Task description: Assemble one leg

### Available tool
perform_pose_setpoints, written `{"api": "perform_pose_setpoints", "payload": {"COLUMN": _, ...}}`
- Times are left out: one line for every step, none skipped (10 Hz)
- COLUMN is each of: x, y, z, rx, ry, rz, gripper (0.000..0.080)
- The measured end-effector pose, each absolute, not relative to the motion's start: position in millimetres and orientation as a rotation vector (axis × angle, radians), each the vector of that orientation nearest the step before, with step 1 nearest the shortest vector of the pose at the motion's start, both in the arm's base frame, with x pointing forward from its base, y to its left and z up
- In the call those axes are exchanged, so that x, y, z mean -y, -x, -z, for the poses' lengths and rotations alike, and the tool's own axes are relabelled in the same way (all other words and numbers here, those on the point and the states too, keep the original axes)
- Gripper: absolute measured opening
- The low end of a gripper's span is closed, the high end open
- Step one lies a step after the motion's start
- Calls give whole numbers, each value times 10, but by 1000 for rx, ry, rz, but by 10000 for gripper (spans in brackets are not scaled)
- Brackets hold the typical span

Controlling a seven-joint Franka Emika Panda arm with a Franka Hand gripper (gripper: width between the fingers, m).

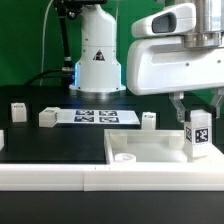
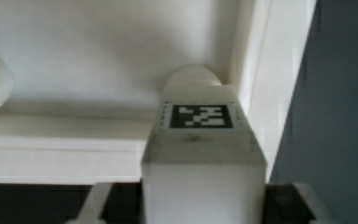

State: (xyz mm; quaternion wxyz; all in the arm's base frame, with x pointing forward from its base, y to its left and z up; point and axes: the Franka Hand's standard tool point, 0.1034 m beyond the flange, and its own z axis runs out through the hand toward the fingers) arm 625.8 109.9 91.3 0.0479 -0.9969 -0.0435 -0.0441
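The end effector [image 1: 197, 114] is clamping the leg [image 1: 198, 137] by its upper end, so the post is hanging upright. The leg is sitting at 4 o'clock in the exterior view, at the corner of the white panel [image 1: 140, 152], probably for alignment with a corner hole. The arm is reaching straight down over the counter [image 1: 50, 140].

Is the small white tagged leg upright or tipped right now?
Upright: the small white plastic rectangular leg is held vertical between the gripper's jaws, its tag facing the exterior view.
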Motion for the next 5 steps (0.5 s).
{"api": "perform_pose_setpoints", "payload": {"x": -1099, "y": -6258, "z": -913, "rx": 133, "ry": 3040, "rz": 134, "gripper": 290}}
{"api": "perform_pose_setpoints", "payload": {"x": -1115, "y": -6258, "z": -913, "rx": -1, "ry": 3038, "rz": 132, "gripper": 290}}
{"api": "perform_pose_setpoints", "payload": {"x": -1136, "y": -6251, "z": -902, "rx": -240, "ry": 3023, "rz": 129, "gripper": 290}}
{"api": "perform_pose_setpoints", "payload": {"x": -1145, "y": -6255, "z": -899, "rx": -416, "ry": 3001, "rz": 140, "gripper": 290}}
{"api": "perform_pose_setpoints", "payload": {"x": -1144, "y": -6255, "z": -897, "rx": -544, "ry": 2979, "rz": 141, "gripper": 290}}
